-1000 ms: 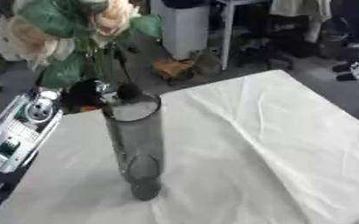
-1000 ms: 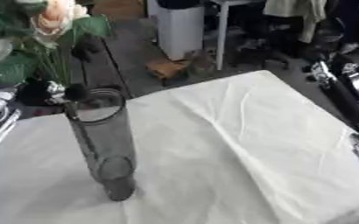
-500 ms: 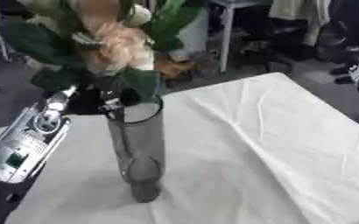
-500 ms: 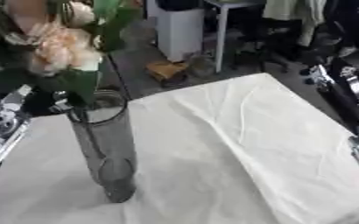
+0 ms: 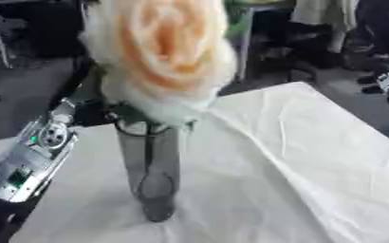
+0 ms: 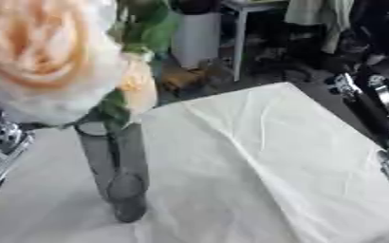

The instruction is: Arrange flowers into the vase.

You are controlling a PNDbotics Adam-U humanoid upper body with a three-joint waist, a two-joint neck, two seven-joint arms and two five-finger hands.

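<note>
**Left hand partly hidden behind a large rose at the vase mouth**

The robot's left hand shows only in part: its silver back and a dark finger can be seen, reaching from the lower left toward the top of the vase, and the blooms cover the rest of the hand, so I cannot tell whether its fingers are curled or straight. The right hand is visible; its black fingers with silver knuckles show along the right edge, well apart from the vase.

A tall, dark, see-through glass vase (image 5: 151,175) stands upright on the bench (image 5: 297,156), toward its left side. The bench is covered with a pale, creased cloth (image 6: 264,156).

A very large cream and peach rose (image 5: 161,52) fills the upper part of the view, very close to the camera, sitting right over the mouth of the vase. A second, smaller peach bloom (image 6: 138,88) and green leaves (image 6: 152,26) hang beside it. A dark stem (image 5: 149,147) runs down inside the glass.

Behind the bench the room is cluttered with furniture, all blurred.
</note>
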